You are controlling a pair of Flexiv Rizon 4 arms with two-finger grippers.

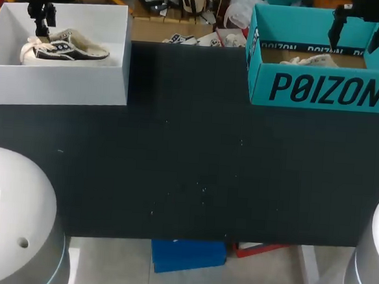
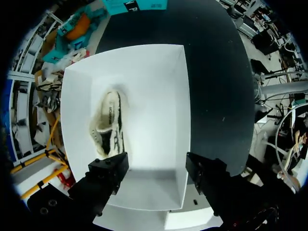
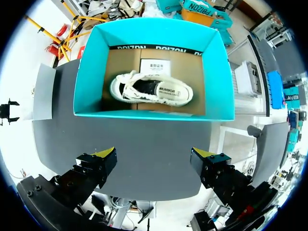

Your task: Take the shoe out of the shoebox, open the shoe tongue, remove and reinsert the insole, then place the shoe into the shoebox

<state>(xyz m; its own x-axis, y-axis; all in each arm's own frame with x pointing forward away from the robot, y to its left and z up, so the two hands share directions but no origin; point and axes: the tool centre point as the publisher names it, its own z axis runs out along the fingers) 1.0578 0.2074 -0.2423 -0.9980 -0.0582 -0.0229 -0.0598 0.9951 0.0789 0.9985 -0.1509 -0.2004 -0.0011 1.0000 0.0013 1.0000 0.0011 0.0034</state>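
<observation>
white box: a white open-top cardboard shoebox (image 1: 57, 84) is sitting on the far left corner of the black surface (image 1: 187, 181). I'm using it as the reference for everything below.
shoe 1: a cream-and-black sneaker with fuzzy lining (image 1: 65, 47) is lying inside the white box, closer to one side wall than to the middle of the floor.
left pincer: the left pincer (image 2: 158, 172) is hanging right above the white box, roughly over one end of the sneaker. Its two dark fingers are spread wide and gripping nothing.
teal box: a teal open-top cardboard shoebox with big black lettering (image 1: 323, 89) is sitting well apart from the white box, across the surface at the far right corner.
shoe 2: a white-and-black sneaker (image 3: 151, 89) is lying on the teal box's brown cardboard floor, so nowhere near the white box.
paper: a small white printed slip (image 3: 155, 66) is lying just beside that second sneaker.
right pincer: the right pincer (image 3: 153, 159) is hovering over the teal box, well away from the white box. Its yellow-tipped fingers are wide open and holding nothing.
</observation>
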